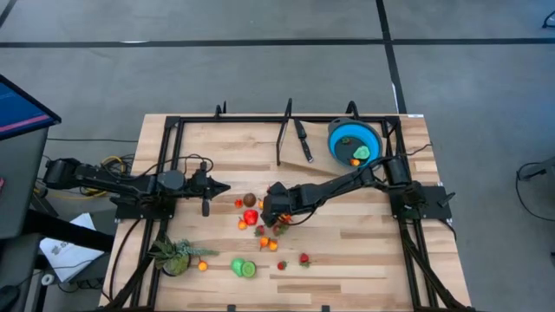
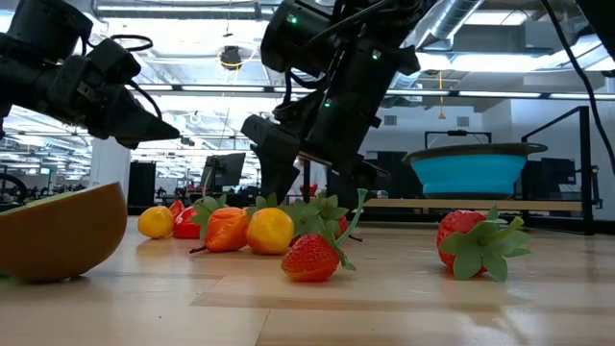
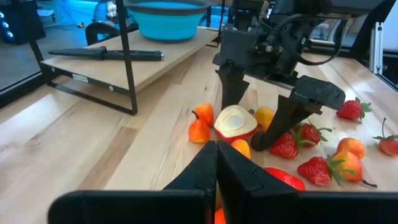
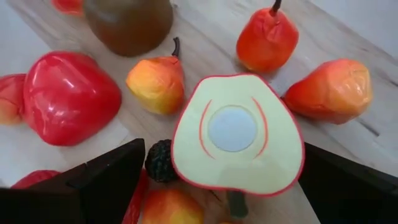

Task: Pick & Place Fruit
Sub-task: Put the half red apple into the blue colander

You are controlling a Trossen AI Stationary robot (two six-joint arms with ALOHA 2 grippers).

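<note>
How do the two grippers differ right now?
The right gripper is open, its fingers straddling the halved apple in the fruit pile; the left gripper is shut, holds nothing and hovers beside the pile. Both are dark and two-fingered.

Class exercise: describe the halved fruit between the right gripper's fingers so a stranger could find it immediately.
Start at the fruit cluster mid-table, where the right gripper hangs with fingers spread. Between them lies a halved apple, cut face up. Its flat cream face, red rim and pale round centre set it apart from the whole pears around it.
</note>
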